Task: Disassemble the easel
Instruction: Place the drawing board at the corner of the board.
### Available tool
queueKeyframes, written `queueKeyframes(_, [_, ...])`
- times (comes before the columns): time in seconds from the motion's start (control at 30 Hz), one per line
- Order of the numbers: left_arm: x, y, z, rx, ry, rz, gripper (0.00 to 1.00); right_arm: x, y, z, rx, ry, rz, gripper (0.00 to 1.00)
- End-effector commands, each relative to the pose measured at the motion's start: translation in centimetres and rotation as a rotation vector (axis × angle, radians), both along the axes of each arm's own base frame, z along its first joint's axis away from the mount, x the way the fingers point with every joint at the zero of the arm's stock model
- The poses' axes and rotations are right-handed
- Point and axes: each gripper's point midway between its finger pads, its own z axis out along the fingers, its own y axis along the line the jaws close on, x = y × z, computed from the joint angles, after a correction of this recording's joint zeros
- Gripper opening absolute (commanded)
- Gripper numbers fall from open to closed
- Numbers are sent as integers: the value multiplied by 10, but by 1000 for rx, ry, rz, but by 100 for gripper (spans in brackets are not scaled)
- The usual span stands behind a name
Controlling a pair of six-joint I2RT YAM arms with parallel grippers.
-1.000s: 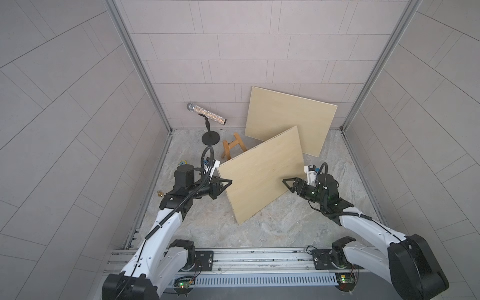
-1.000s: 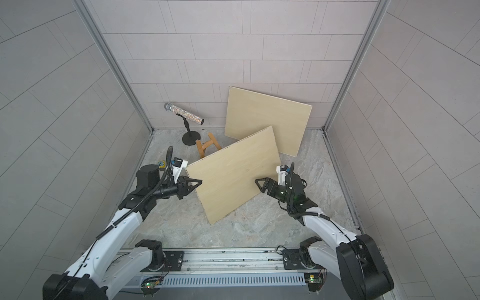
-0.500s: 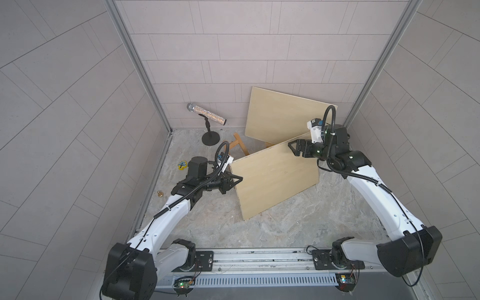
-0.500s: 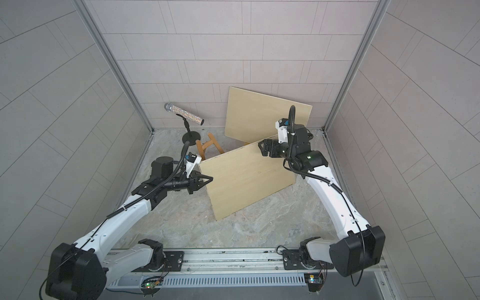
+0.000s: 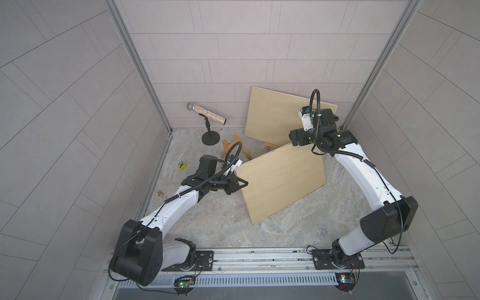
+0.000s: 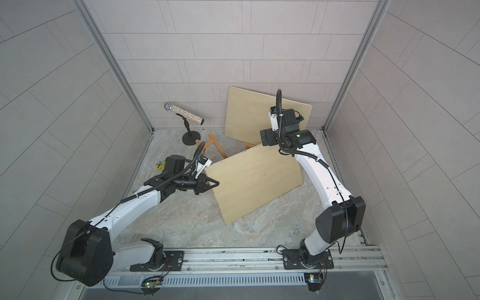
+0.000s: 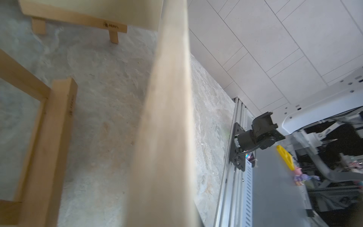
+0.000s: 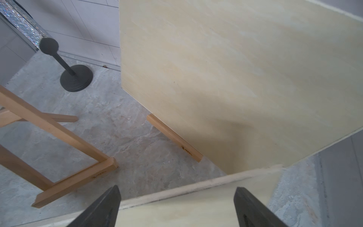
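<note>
loose board on one pinch, easel frame close behind

the stone-patterned table (image 5: 207, 223) carried everything. the largest piece was the front board (image 5: 281, 181), tilted, one lower corner on the table and its upper edge raised toward the back wall; behind it the rear board (image 5: 275, 114) leaned at that wall on a low wooden ledge (image 8: 173, 137). the easel frame (image 5: 235, 146), the task's thing, stood bare just behind the front board's upper left corner. the left gripper (image 5: 244, 184) was clamped on the front board's left edge; the right gripper (image 8: 177, 206) hung with jaws spread wide over the upper right corner, gripping nothing.

the likely trouble was that single pinch on a wide panel. the board could pivot about the claw or slide out, then drop flat or swing into the easel frame and topple it. if the right jaws closed off-line they might shove the thin edge rather than catch it, pushing the panel back against the rear board and off its ledge. the microphone (image 5: 206, 117) on its stand, near the frame, could go over with it; the yellow toy (image 5: 182, 165) lay well apart.
</note>
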Motion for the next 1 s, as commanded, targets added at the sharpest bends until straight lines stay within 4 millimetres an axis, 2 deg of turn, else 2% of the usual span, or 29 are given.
queueKeyframes(0.0, [4,3,-13,78,-24,4,0,-4,-6,-14,-137,66,31,94])
queueKeyframes(0.17, [10,-3,-12,54,-25,9,0,-9,-1,-44,-170,128,65,94])
queueKeyframes(0.3, [9,-11,-18,59,-5,-11,0,-9,-1,-71,-204,187,80,94])
queueKeyframes(0.43, [7,-17,-28,72,16,-31,0,-13,-5,-86,-247,223,84,94])
queueKeyframes(0.53, [7,-19,-31,80,20,-37,0,-8,-8,-79,-245,183,60,95])
queueKeyframes(0.83, [9,-21,-32,90,17,-40,0,20,8,-35,-166,52,52,96])
queueKeyframes(0.97, [10,-22,-33,91,18,-44,0,30,15,-37,-196,66,72,96])
